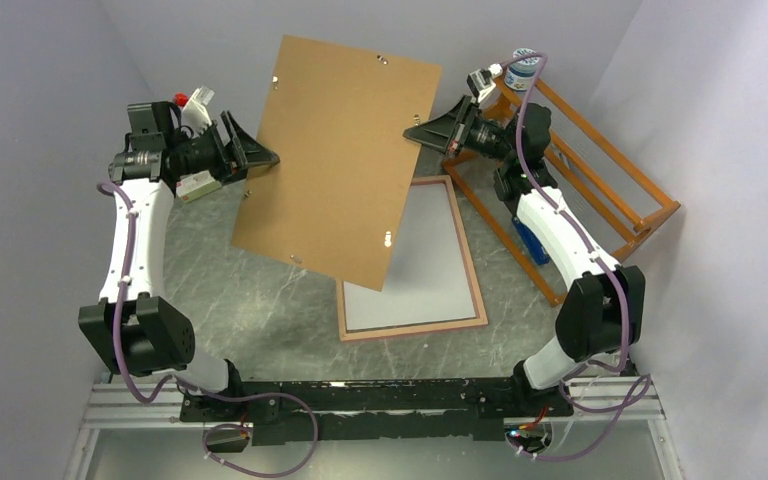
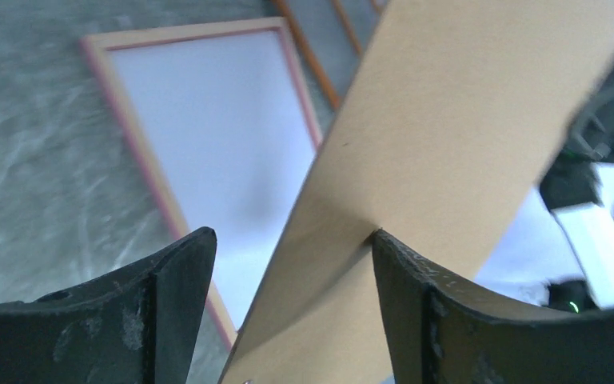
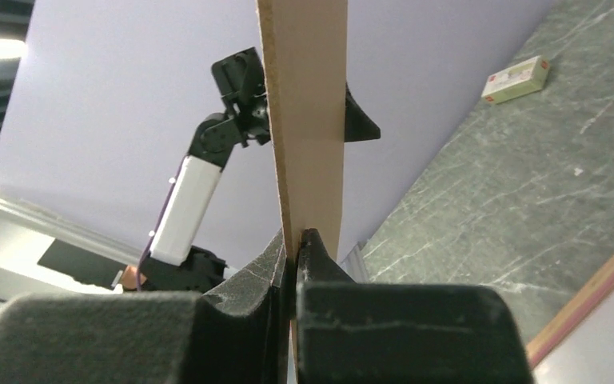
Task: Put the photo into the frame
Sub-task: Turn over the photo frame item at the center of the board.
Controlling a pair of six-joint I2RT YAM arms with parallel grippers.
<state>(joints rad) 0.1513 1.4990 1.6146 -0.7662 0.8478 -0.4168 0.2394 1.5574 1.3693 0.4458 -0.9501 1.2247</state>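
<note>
The brown backing board (image 1: 335,160) hangs tilted in the air above the table. My right gripper (image 1: 415,130) is shut on its right edge, and the pinch shows in the right wrist view (image 3: 296,234). My left gripper (image 1: 260,160) is open at the board's left edge. In the left wrist view (image 2: 289,234) the board (image 2: 448,120) passes between the jaws and touches one finger (image 2: 400,272). The pinkish frame (image 1: 410,330) lies flat on the table, partly under the board. A pale sheet (image 1: 420,260) fills it. No sea picture shows.
An orange wooden rack (image 1: 580,150) stands at the right, with a jar (image 1: 522,68) on its far end and a blue object (image 1: 530,245) beneath it. A small box (image 1: 197,185) lies at the left, and it also shows in the right wrist view (image 3: 516,78).
</note>
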